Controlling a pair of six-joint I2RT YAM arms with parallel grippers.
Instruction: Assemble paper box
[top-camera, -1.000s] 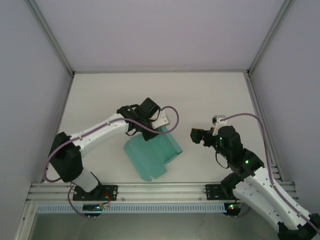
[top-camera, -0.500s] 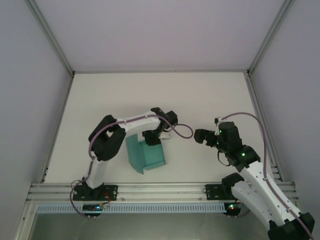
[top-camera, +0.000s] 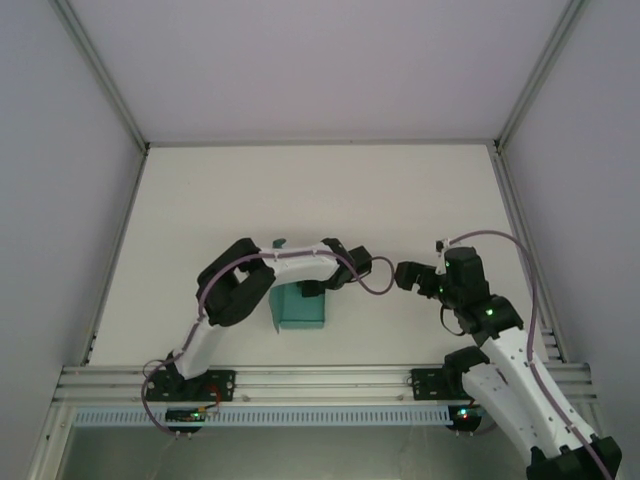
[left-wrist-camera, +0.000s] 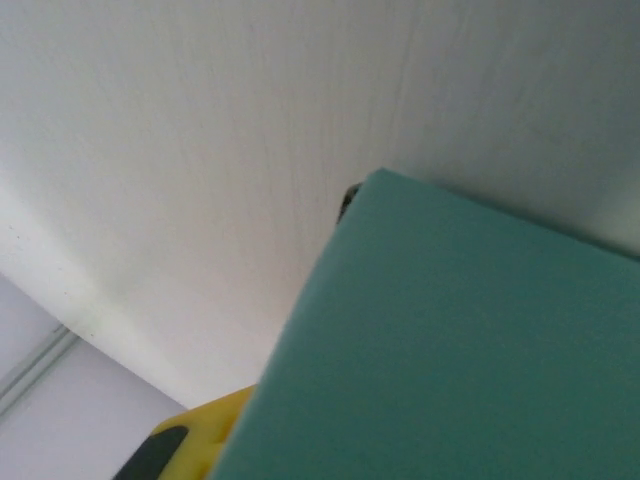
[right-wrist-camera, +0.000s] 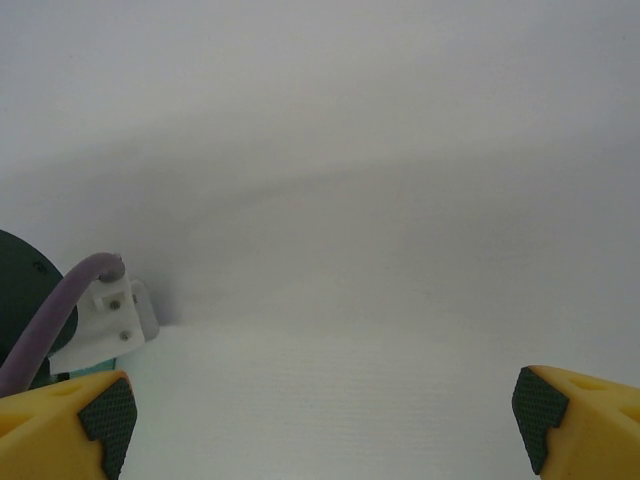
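Teal paper box (top-camera: 300, 310) sitting on the table (top-camera: 250, 200), near the front edge, under the curled left arm (top-camera: 240, 285).
From above, the left gripper (top-camera: 313, 289) is hanging over the box's far edge, its jaws hidden. The left wrist camera is showing teal card close up with one yellow finger (left-wrist-camera: 190, 445) beside it, so I cannot tell whether it is gripping. The right gripper (top-camera: 403, 274) is hovering to the box's right, fingers spread wide, holding nothing.

No readable text, label, brand or number shows anywhere.
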